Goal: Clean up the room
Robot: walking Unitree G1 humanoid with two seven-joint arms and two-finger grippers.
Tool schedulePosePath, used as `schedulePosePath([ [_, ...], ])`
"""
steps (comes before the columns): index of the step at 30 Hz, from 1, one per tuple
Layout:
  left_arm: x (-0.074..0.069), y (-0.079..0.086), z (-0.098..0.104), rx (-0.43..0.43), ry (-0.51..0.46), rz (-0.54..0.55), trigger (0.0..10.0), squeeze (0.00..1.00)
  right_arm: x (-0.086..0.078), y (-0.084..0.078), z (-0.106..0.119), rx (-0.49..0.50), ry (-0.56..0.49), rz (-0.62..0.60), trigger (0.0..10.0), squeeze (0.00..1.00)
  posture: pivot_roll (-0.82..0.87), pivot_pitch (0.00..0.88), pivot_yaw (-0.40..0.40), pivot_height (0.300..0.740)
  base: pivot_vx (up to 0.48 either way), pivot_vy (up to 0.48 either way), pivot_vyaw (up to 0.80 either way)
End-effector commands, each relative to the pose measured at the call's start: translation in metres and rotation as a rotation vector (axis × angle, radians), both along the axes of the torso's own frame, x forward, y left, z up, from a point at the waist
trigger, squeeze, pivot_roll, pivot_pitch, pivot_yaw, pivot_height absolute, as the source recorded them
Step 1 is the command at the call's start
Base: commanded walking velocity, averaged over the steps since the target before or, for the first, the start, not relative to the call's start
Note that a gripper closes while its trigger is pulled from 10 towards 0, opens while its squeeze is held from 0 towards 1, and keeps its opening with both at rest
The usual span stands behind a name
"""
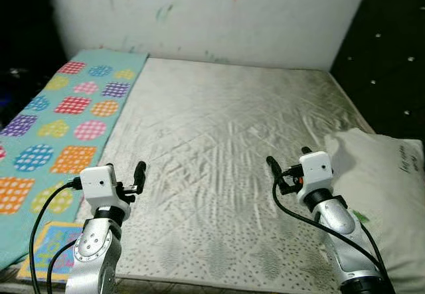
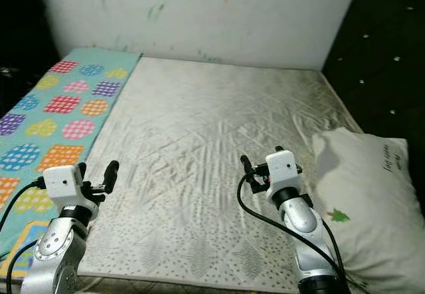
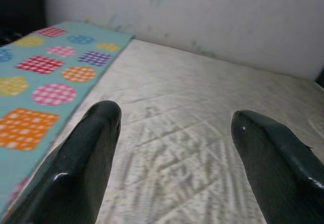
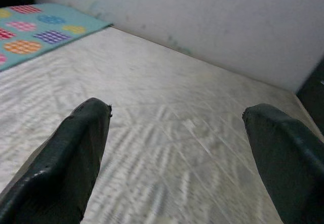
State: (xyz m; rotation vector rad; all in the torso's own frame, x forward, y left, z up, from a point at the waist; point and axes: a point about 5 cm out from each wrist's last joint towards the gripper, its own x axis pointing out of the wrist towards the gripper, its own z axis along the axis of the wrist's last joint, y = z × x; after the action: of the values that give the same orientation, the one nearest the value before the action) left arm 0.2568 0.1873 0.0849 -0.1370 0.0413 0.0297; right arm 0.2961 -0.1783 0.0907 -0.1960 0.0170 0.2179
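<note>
Left end effector and right end effector, fingers apart, empty, above bare mattress. Patterned blanket along left edge; pillow at right, beside headboard.

You're facing a bare quilted mattress, pale and creased. Beyond its far edge stands a white wall with faint paint smudges. At the mattress's right end rises a dark tufted headboard. Left of the mattress, everything falls into dark shadow.
</note>
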Motion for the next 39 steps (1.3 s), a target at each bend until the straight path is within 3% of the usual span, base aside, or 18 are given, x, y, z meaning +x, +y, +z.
schedulePosePath([
  [1,0.0018,-0.0006,0.0001,0.006,0.001,-0.007,10.0,0.0,0.0027,0.0009,0.0021,-0.005,-0.009,0.009,10.0,0.0,-0.09,0.0,-0.044,0.74,0.0,0.292,0.0],
  [21,0.0018,-0.0022,0.0025,0.035,-0.01,-0.022,10.0,0.0,0.0004,0.0021,0.0002,-0.009,-0.009,0.007,10.0,0.0,-0.09,0.0,-0.038,0.74,0.0,0.072,0.0],
  [39,0.0019,-0.0029,0.0021,0.03,-0.007,-0.025,10.0,0.0,0.0002,0.0024,0.0003,-0.009,-0.009,0.009,10.0,0.0,-0.09,0.0,-0.04,0.74,0.0,-0.262,0.0],
])
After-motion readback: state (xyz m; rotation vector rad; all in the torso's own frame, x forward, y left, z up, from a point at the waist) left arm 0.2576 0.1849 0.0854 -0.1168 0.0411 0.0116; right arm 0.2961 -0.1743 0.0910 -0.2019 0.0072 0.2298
